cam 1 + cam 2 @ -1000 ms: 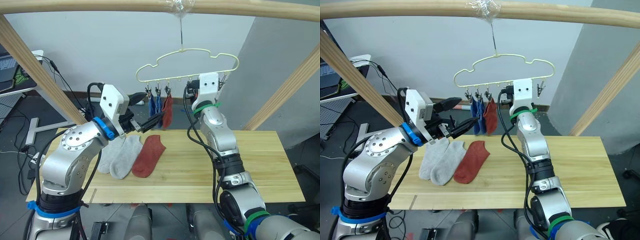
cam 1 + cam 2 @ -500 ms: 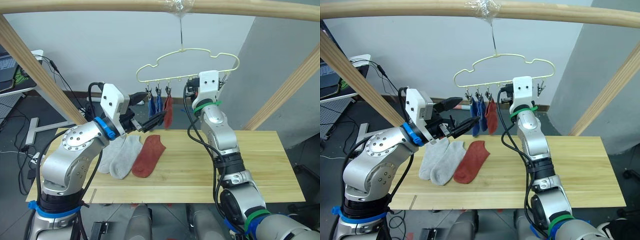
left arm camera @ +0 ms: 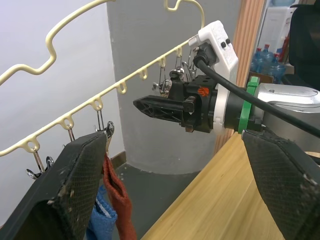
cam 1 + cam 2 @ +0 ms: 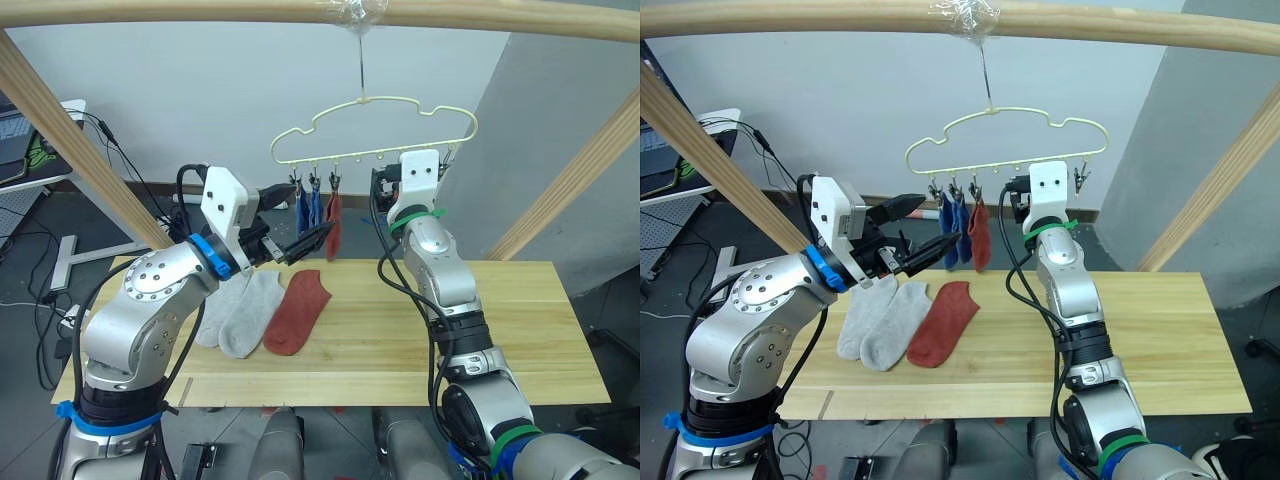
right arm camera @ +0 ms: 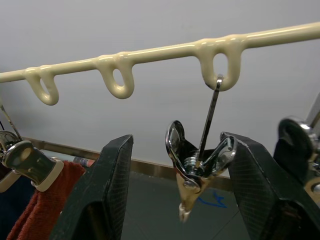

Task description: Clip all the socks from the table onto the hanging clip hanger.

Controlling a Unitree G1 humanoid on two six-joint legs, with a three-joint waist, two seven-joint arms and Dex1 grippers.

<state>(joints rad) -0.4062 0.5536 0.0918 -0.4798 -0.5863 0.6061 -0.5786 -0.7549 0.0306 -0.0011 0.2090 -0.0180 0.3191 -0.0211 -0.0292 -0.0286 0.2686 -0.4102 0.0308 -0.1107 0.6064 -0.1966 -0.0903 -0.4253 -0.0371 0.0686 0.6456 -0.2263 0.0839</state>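
Hanging from the left end of the clip hanger (image 4: 375,130) are three socks, two blue socks (image 4: 309,210) side by side and one rust red sock (image 4: 334,222) next to them, so by the look of it half the job is done. Three more lie flat on the bench (image 4: 520,330), close together toward its left part: two light grey socks (image 4: 238,310) overlapping each other and a second rust red sock (image 4: 299,310) just beside them on their right. Those three are what is left, and the bar shows free clips toward its right half to take them. The left gripper (image 4: 300,240) is raised above the grey pair, near the hung socks, its jaws spread wide with nothing between them. The right gripper (image 5: 180,200) is lifted up to the bar, and in its wrist view its jaws stand open on either side of a bare metal clip (image 5: 197,167) that dangles from a loop of the hanger; they flank the clip without clearly touching it, and no sock is there. My judgement is that the right arm is readying this clip while a sock has yet to be picked up. How many clips are free is hard to count, since the right arm's wrist housing (image 4: 418,170) covers part of the bar in the head views, and the clips at the far right end are tiny and bunched. Whether each hung sock is bitten firmly cannot be made out.
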